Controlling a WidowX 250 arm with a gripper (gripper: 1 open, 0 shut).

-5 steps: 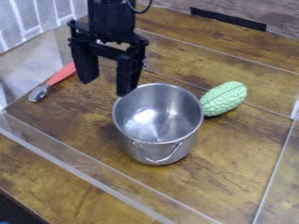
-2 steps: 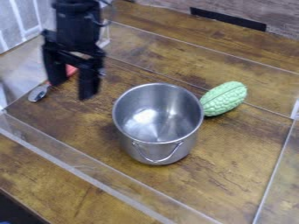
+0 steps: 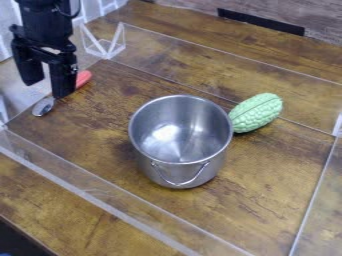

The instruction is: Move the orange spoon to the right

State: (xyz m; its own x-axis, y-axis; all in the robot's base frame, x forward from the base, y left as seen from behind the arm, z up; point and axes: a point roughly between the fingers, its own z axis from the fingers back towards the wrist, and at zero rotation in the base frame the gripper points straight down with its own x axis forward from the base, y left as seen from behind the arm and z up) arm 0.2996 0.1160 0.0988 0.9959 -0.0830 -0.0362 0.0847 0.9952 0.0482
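Since the earlier frames the end effector [image 3: 43,78] has travelled from above the pot toward the left edge of the view and now hangs over the orange spoon [image 3: 63,92], its two fingers spread wide apart with nothing between them. The pot and the vegetable have not shifted.

The spoon lies on the desk [image 3: 227,215] directly beneath the end effector, its orange handle showing just right of the near finger and its small metal bowl poking out below, toward the camera.

What could go wrong: the spoon is slim and lies flat, so fingers closing slightly off its line may pinch only an edge and flip it away, or close over nothing. It also sits near the clear wall [image 3: 100,40], leaving little room for a finger on that side. Further right of the end effector stands the steel pot [image 3: 179,139]; carrying the spoon low could knock its rim. Beyond it lies the bumpy green vegetable [image 3: 257,112].

No brand, label or writing is legible anywhere.
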